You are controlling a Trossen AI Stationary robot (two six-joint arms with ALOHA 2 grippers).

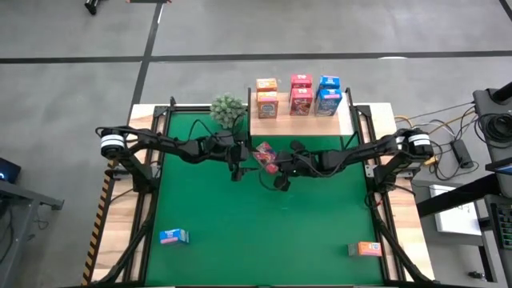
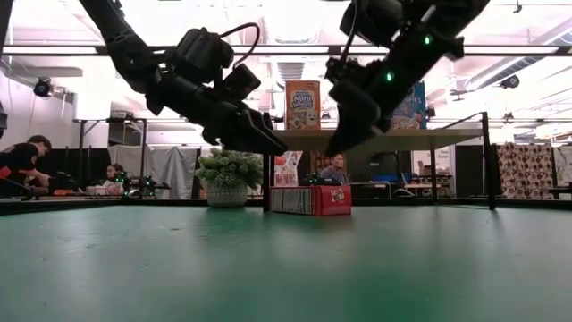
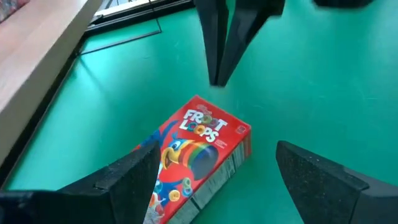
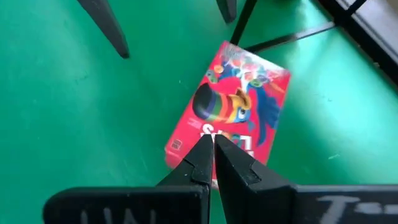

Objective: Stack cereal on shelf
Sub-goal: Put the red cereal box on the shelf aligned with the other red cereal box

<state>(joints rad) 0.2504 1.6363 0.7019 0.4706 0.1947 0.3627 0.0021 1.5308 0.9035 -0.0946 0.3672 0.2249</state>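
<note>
Both dark arms reach inward from the sides and meet just in front of the shelf (image 1: 300, 120), near its left half. The left pincer (image 3: 217, 180) points down at a slant, its two fingers spread wide apart and hanging clear above the tabletop (image 1: 240, 240). The right pincer (image 4: 211, 158) sits just beside it, tilted down the opposite way, its fingers pressed together to a point with nothing between them.
</note>
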